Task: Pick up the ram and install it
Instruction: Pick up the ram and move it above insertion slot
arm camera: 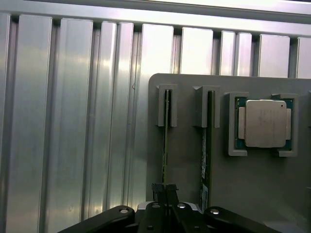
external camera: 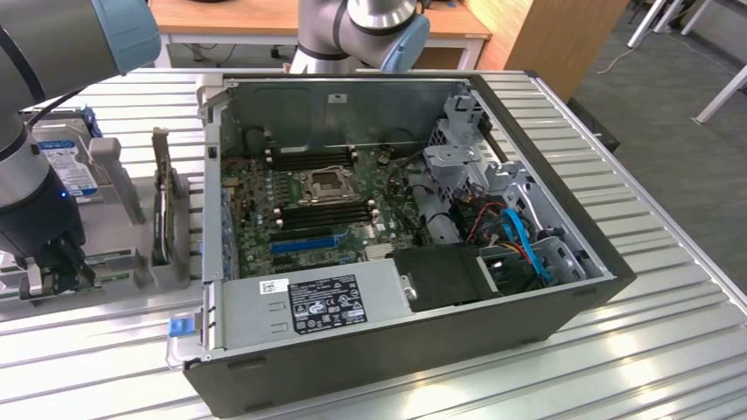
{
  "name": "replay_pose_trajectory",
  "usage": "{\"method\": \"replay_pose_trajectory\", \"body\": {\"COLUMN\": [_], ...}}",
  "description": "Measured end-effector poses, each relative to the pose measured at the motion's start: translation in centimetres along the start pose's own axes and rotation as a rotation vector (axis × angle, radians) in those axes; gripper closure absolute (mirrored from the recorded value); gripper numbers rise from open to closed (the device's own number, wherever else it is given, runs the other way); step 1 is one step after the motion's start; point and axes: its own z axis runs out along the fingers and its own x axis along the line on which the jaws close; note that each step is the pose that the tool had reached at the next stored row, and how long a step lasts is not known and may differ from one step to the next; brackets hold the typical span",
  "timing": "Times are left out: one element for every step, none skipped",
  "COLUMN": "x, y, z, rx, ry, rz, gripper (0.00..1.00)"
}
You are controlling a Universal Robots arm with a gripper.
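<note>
A ribbed metal surface (external camera: 653,350) carries everything here. At the exterior view's left the claw (arm camera: 165,193) is down over a grey holder (arm camera: 187,165). Its two fingers are pinched shut on the top edge of the ram (arm camera: 165,141), which stands on edge in one of the holder's slots. A second stick (arm camera: 206,145) stands in the slot just beside it, and a CPU (arm camera: 265,123) lies in its own pocket beyond that. Toward the exterior view's right sits the open case (external camera: 408,350), its board (external camera: 251,219) showing long black slots (external camera: 324,210). The ram looks light, thin and stiff, but fragile, I'd say. It is best held squarely by the bare long edge, clear of the chips, since so narrow a grip could let it tilt. So thin a board might flex or chip if twisted against the slot walls.
</note>
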Motion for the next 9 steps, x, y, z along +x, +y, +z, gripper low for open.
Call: {"method": "replay_pose_trajectory", "body": {"x": [0.0, 0.0, 0.0, 0.0, 0.0, 0.0, 0.0, 0.0, 0.0], "y": [0.0, 0.0, 0.0, 0.0, 0.0, 0.0, 0.0, 0.0, 0.0], "z": [0.0, 0.0, 0.0, 0.0, 0.0, 0.0, -0.01, -0.05, -0.11], "rx": [0.0001, 0.0, 0.0, 0.0, 0.0, 0.0, 0.0003, 0.0003, 0.0], "ry": [0.0, 0.0, 0.0, 0.0, 0.0, 0.0, -0.0002, -0.0002, 0.0], "rz": [0.0, 0.0, 0.0, 0.0, 0.0, 0.0, 0.0, 0.0, 0.0], "gripper": [0.89, 0.89, 0.89, 0.89, 0.89, 0.89, 0.89, 0.89, 0.89]}}
